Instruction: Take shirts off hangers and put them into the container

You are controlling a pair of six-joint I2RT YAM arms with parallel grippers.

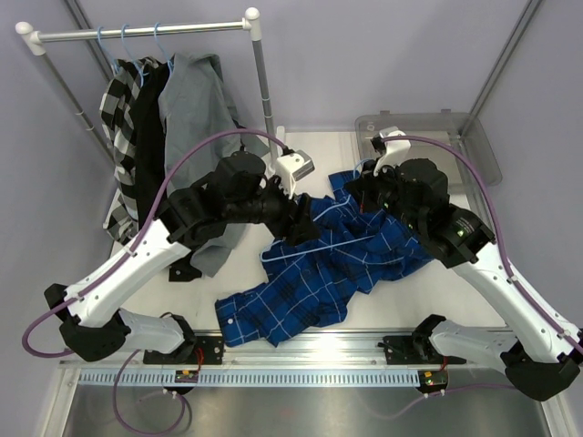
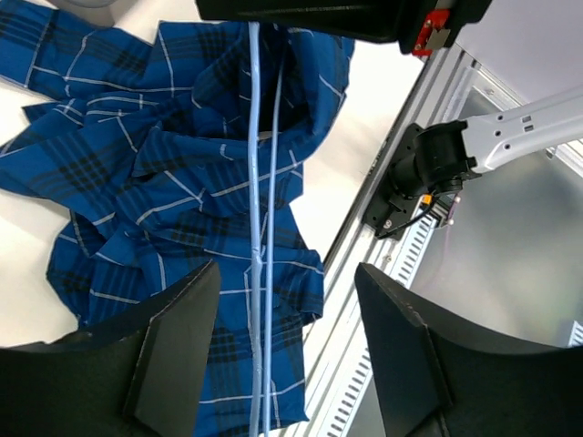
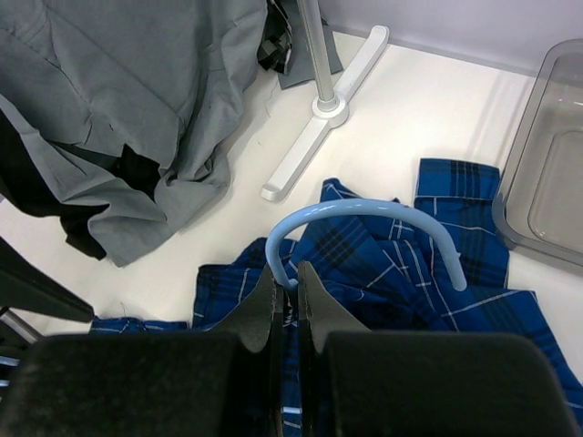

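Note:
The blue plaid shirt lies crumpled in the middle of the table, off its light-blue hanger. My right gripper is shut on the neck of that hanger just below its hook, at the shirt's far edge. My left gripper hovers over the shirt, open, with the hanger's two wires running between its fingers and touching neither. The grey shirt, black shirt and checked shirt hang on the rail. The clear container stands empty at the back right.
The silver rail with white caps spans the back left; its post and white foot stand just behind the plaid shirt. The grey shirt's tail drapes onto the table. A metal mounting rail runs along the near edge.

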